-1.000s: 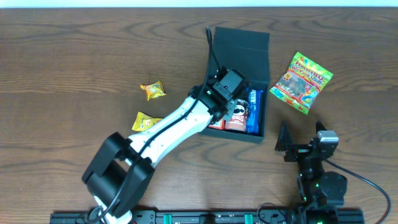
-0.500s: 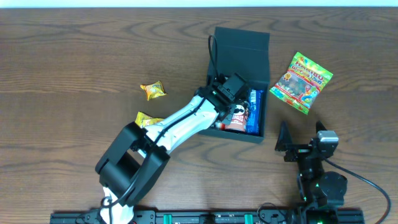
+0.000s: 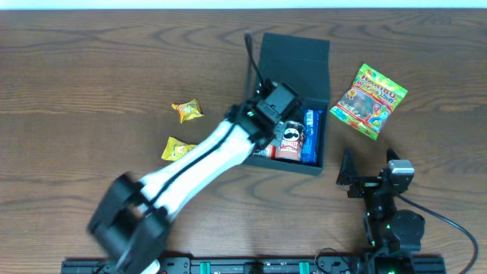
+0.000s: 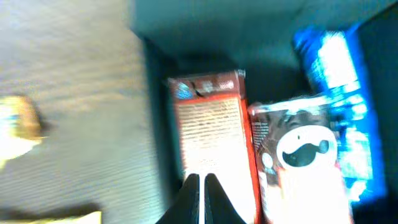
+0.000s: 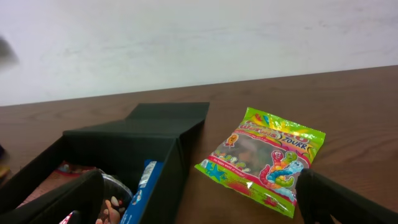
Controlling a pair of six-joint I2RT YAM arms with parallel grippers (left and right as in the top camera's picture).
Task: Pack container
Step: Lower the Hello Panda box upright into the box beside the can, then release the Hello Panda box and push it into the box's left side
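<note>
- The right fingers [image 5: 348, 202] are being held wide apart, gripping nothing, near the desk's [image 3: 76, 68] front edge.
- The left fingers [image 4: 191, 199] are being held pressed together and empty, above a red carton [image 4: 208, 124].
- The container [image 3: 293, 166] is being shown mid-desk with its lid open; the carton, a Pringles can [image 3: 291, 141] and a blue packet [image 3: 310, 131] are lying side by side inside.
- Two yellow sweets [image 3: 187, 111] are lying to its left, and a gummy bag [image 3: 369, 99] to its right.

A small Pringles can [image 3: 290, 141] lies label up, with a red carton [image 4: 208, 130] touching its left side and a blue packet [image 3: 309, 137] against its right. Well to the can's right, a gummy-worm bag [image 3: 368, 100] lies flat on the brown wooden worktop [image 3: 91, 76]. Well to the can's left lies a yellow wrapped sweet [image 3: 186, 111], and near that a second yellow sweet [image 3: 176, 148]
</note>
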